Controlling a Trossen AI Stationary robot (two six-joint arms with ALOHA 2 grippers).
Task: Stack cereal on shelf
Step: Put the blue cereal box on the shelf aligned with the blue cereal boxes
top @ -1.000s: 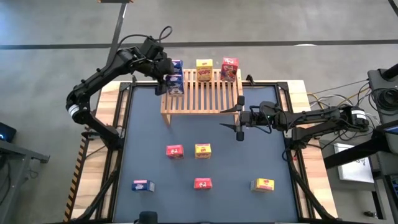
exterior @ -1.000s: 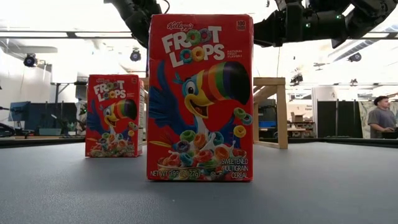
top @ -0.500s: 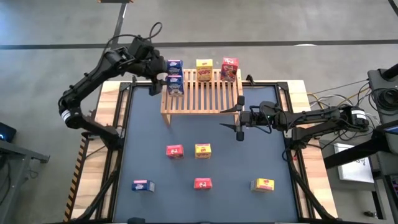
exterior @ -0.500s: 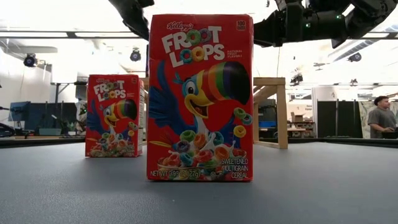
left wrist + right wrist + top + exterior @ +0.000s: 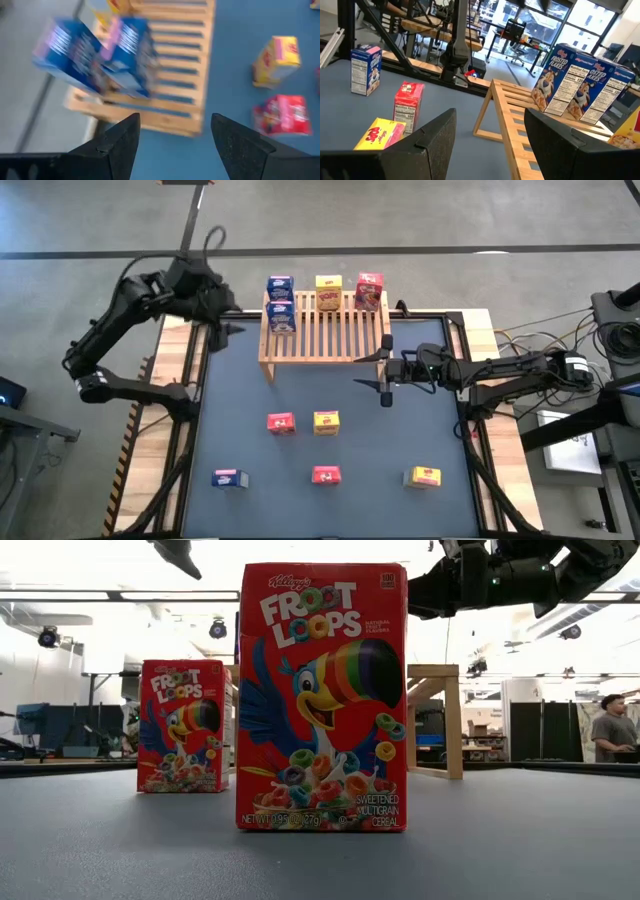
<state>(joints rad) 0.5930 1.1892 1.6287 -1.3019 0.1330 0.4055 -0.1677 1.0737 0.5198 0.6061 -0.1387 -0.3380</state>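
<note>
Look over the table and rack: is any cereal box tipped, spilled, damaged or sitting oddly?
Nothing looks spilled or damaged. Four boxes stand on the wooden rack: two blue boxes close together at one end, then a yellow box and a red box. Five more remain on the table.

Dark blue table top (image 5: 240, 390) carries a slatted wooden rack (image 5: 325, 330) at its far edge. On the rack: 2 blue boxes (image 5: 281, 302), 1 yellow (image 5: 328, 291), 1 red (image 5: 368, 291). Directly on the table: 2 red (image 5: 281, 422), 2 yellow (image 5: 326, 421), 1 blue (image 5: 229, 478).
</note>
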